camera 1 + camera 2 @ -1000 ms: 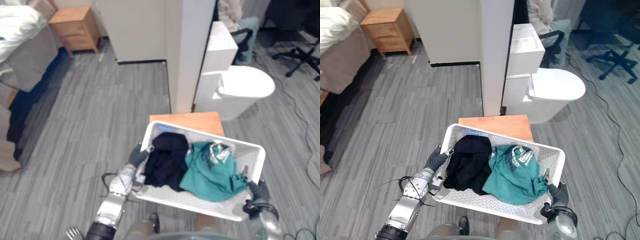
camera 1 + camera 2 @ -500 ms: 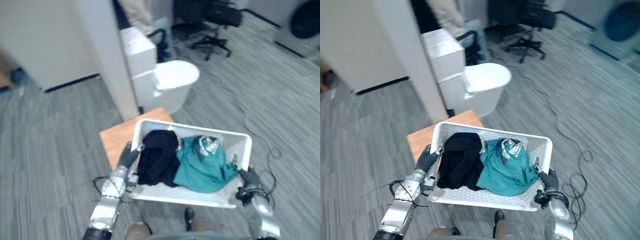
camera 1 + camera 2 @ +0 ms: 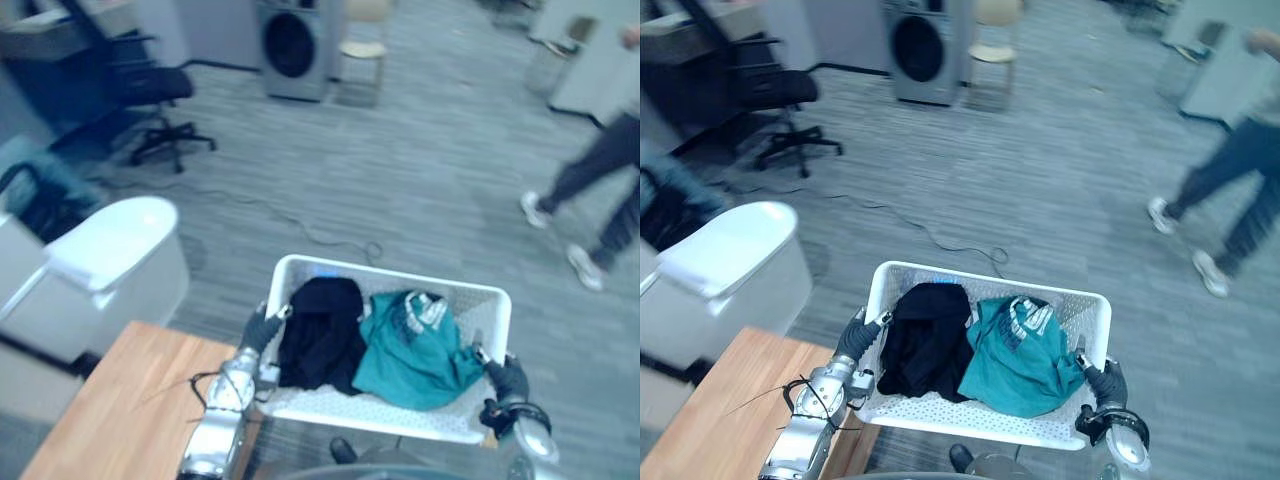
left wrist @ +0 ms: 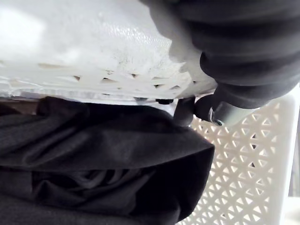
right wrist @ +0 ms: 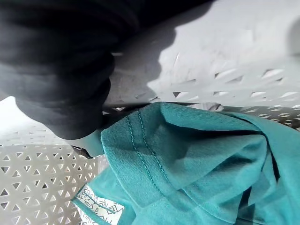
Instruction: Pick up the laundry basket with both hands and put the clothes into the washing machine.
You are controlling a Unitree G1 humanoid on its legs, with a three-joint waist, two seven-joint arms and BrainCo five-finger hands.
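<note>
1 laundry basket carried between 2 hands, beside 1 wooden table, well apart from 1 washing machine | left hand: fingers hooked over left rim | right hand: fingers curled round right rim | inside: 1 black garment, 1 teal garment, touching

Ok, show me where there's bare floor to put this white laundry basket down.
Open grey floor lies between the grey washing machine and the white perforated laundry basket. Left is crowded: white tub, wooden table, black office chair. A person is on the right.
</note>
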